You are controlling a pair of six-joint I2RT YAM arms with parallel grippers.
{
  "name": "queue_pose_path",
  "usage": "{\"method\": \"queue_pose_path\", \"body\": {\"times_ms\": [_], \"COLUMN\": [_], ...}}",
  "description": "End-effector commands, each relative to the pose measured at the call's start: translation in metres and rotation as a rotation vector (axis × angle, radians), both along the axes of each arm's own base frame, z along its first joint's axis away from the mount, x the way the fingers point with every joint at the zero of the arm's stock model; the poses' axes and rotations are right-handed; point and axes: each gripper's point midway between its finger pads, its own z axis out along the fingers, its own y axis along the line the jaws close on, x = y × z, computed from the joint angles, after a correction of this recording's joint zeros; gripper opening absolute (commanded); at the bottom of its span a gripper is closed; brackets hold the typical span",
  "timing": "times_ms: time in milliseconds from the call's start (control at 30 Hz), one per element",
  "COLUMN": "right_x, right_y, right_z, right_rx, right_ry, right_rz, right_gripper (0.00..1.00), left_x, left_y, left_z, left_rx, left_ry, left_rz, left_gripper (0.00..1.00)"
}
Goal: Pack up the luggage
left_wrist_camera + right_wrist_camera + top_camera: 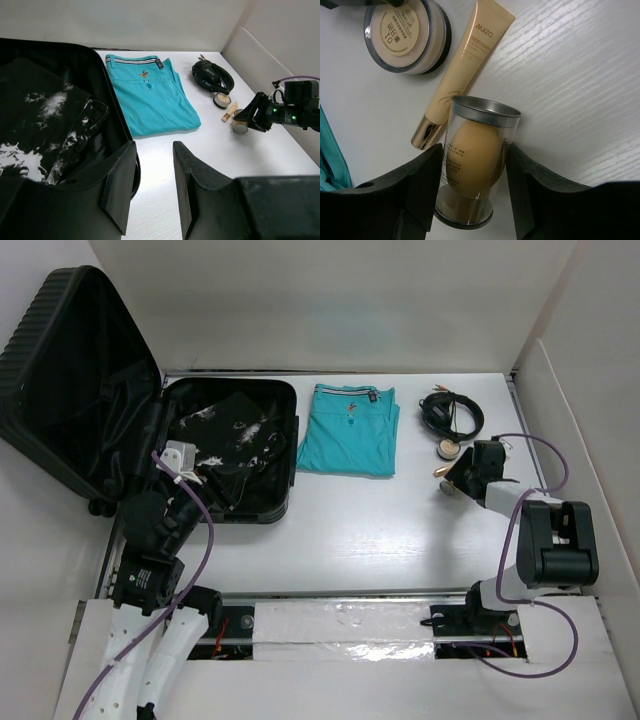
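The luggage [292, 445] is a black suitcase lying open at the left, with its ribbed lid [70, 370] raised. A black garment with white marks [225, 430] lies in it. My left gripper [228, 483] hovers over the suitcase's near right rim [112, 105]; it [152, 147] is open and empty. My right gripper [452, 480] closes on a clear case holding an orange makeup sponge [475, 150]. Its fingers [427, 175] touch both sides of the case, which rests on the table. The case also shows in the left wrist view [240, 127].
A folded teal garment [348, 430] lies right of the suitcase. Black headphones [450, 412], a round powder jar [402, 32] and a beige tube with a gold cap [465, 65] lie just beyond the right gripper. White walls bound the table at back and right.
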Motion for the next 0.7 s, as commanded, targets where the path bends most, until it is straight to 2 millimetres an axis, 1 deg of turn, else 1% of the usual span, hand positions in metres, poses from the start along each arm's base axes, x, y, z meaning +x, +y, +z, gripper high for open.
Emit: {"method": "queue_pose_path", "body": {"times_ms": [0, 33, 67, 133, 167, 200, 267, 300, 333, 400, 433, 467, 500, 533, 567, 600, 633, 667], "right_x": [0.007, 0.005, 0.005, -0.002, -0.002, -0.003, -0.008, -0.005, -0.005, -0.005, -0.001, -0.003, -0.002, 0.002, 0.002, -0.003, -0.003, -0.006], "right_y": [0.004, 0.003, 0.002, -0.002, 0.0, 0.001, 0.013, 0.024, 0.035, 0.078, 0.102, 0.148, 0.173, 0.204, 0.233, 0.281, 0.317, 0.341], "right_z": [0.009, 0.009, 0.016, 0.022, 0.038, 0.048, 0.064, 0.085, 0.092, 0.111, 0.126, 0.146, 0.162, 0.174, 0.186, 0.231, 0.229, 0.243], "right_rx": [0.003, 0.0, -0.005, -0.025, -0.042, -0.054, -0.075, -0.066, -0.058, -0.005, 0.024, 0.074, 0.105, 0.146, 0.179, 0.24, 0.285, 0.323], "right_ry": [-0.01, -0.011, -0.034, -0.04, -0.079, -0.097, -0.123, -0.192, -0.218, -0.27, -0.33, -0.387, -0.431, -0.473, -0.498, -0.584, -0.568, -0.59], "right_rz": [0.024, 0.021, 0.019, 0.004, 0.011, 0.014, 0.049, 0.091, 0.128, 0.243, 0.302, 0.408, 0.464, 0.538, 0.605, 0.725, 0.829, 0.9], "right_gripper": [0.51, 0.49, 0.48, 0.48, 0.49, 0.49, 0.49, 0.49, 0.49, 0.49, 0.49, 0.49, 0.49, 0.49, 0.49, 0.49, 0.49, 0.51], "left_x": [-0.007, -0.008, -0.009, -0.008, -0.006, -0.006, -0.006, -0.005, -0.005, -0.003, -0.003, -0.003, -0.002, -0.002, -0.001, 0.001, 0.001, 0.001], "left_y": [0.004, 0.005, 0.006, 0.006, 0.005, 0.005, 0.004, 0.004, 0.005, 0.005, 0.004, 0.004, 0.006, 0.007, 0.01, 0.015, 0.017, 0.022], "left_z": [0.028, 0.03, 0.031, 0.03, 0.028, 0.028, 0.027, 0.027, 0.027, 0.025, 0.024, 0.025, 0.025, 0.025, 0.026, 0.026, 0.026, 0.028], "left_rx": [-0.012, -0.014, -0.016, -0.016, -0.014, -0.014, -0.013, -0.014, -0.014, -0.012, -0.013, -0.013, -0.013, -0.013, -0.013, -0.013, -0.013, -0.016], "left_ry": [-0.087, -0.094, -0.099, -0.094, -0.086, -0.086, -0.085, -0.083, -0.081, -0.074, -0.07, -0.072, -0.075, -0.075, -0.075, -0.075, -0.071, -0.078], "left_rz": [0.014, 0.017, 0.02, 0.022, 0.02, 0.017, 0.016, 0.017, 0.02, 0.022, 0.022, 0.02, 0.031, 0.031, 0.046, 0.074, 0.086, 0.109], "left_gripper": [0.32, 0.32, 0.32, 0.32, 0.32, 0.32, 0.32, 0.32, 0.32, 0.32, 0.32, 0.32, 0.32, 0.32, 0.32, 0.31, 0.31, 0.31]}}
